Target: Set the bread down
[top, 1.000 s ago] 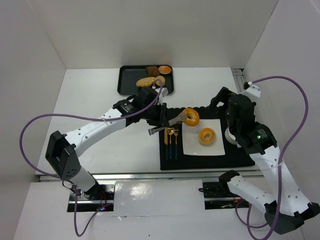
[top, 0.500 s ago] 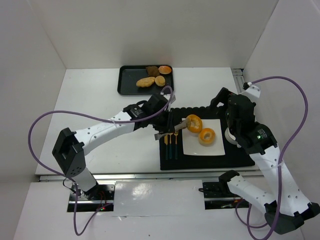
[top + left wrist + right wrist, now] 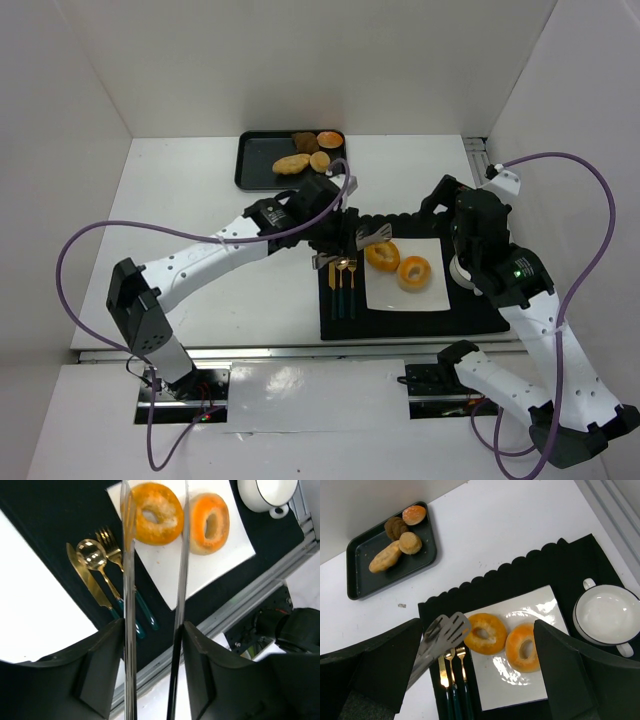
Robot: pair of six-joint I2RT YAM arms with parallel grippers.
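Two orange bagel halves lie side by side on the white plate [image 3: 405, 298]: one bagel [image 3: 382, 256] [image 3: 152, 512] [image 3: 485, 632] on the left, the other bagel [image 3: 414, 271] [image 3: 208, 522] [image 3: 523, 647] to its right. My left gripper [image 3: 325, 235] [image 3: 152, 627] is part open, holding metal tongs [image 3: 350, 245] [image 3: 129, 580] [image 3: 442, 635]. The tongs' blades stand apart, empty, just left of and above the left bagel. My right gripper [image 3: 447, 200] [image 3: 478, 625] hovers open high over the plate, holding nothing.
A black placemat [image 3: 420, 320] carries the plate, gold cutlery [image 3: 343, 285] [image 3: 452, 680] and a white handled bowl [image 3: 462, 270] [image 3: 607, 615]. A black tray [image 3: 262, 165] [image 3: 392, 550] with several breads sits at the back.
The left arm carried the bagel in the tongs down onto the plate. The tongs opened and let it go beside the other bagel. The right arm stayed still.
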